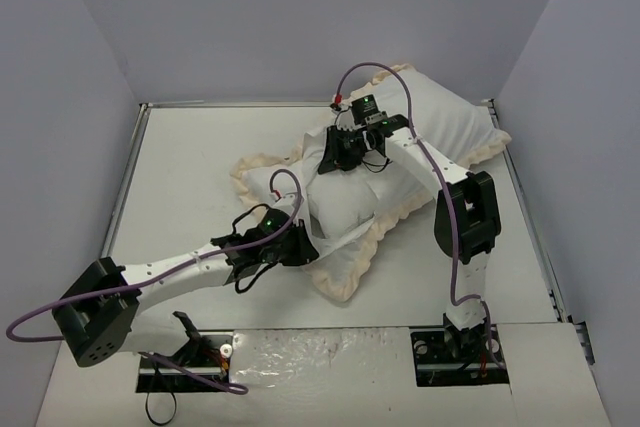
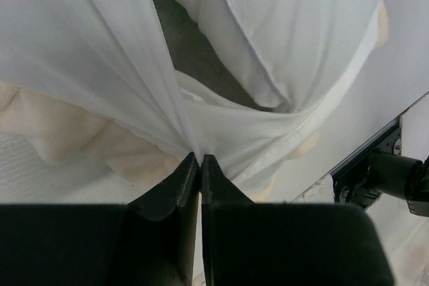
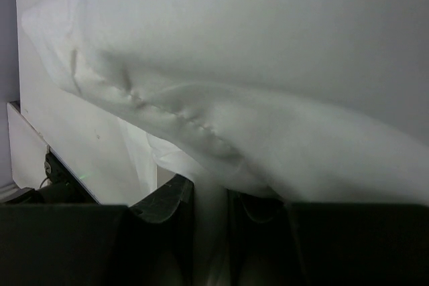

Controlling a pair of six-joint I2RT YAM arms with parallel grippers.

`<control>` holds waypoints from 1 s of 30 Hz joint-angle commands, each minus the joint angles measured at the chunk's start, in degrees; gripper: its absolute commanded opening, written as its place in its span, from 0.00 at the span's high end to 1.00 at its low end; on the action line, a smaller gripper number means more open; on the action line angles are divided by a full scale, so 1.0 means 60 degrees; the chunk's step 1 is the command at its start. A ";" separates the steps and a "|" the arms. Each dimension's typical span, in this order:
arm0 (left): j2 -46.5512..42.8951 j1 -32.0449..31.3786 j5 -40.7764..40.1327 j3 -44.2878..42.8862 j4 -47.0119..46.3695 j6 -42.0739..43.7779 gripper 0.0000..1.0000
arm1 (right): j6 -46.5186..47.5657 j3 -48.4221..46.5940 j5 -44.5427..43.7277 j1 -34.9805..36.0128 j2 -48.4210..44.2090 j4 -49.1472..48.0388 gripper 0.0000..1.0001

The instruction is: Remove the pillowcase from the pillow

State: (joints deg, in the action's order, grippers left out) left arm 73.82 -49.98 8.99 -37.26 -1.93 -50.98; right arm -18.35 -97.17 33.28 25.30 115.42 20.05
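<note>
**Both arms gripping fabric, cover still on the cushion**

The pillowcase (image 1: 340, 259) lies white face up in the middle of the surface (image 1: 180, 177). Its cream frill (image 1: 262, 164) shows along its left, near and right edges.

The pillow (image 1: 440, 112) bulges plump and plain at the far right end of the pillowcase. Some frill shows along its far edge.

The left gripper (image 1: 298, 244) sits at the near left edge of the pillowcase. In the wrist view its fingers (image 2: 181, 182) are clenched on a pinch of thin white cover fabric (image 2: 80, 45), pulled taut into a ridge. Beyond that ridge a slit stands open, showing the dark grey lining (image 2: 188, 51) and a rounded white bulge (image 2: 301, 25) inside.

The right gripper (image 1: 345, 152) rests on the top face of the pillowcase, about mid-length. Its fingers (image 3: 167, 202) are nearly closed, with a fold of white fabric pinched between them just under a puckered seam (image 3: 167, 115). The fold reads as the pillow's, but the layer is not certain.
</note>
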 commanded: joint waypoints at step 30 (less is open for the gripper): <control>-0.1114 0.3479 -0.0605 0.0498 0.2346 -0.1406 0.98 | 0.5033 0.3550 0.3054 -0.1039 -0.4366 -0.1381 1.00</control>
State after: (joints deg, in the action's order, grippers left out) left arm 63.59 -31.53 7.20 -33.98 7.49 -60.71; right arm 2.20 -78.56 53.82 20.03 95.07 9.69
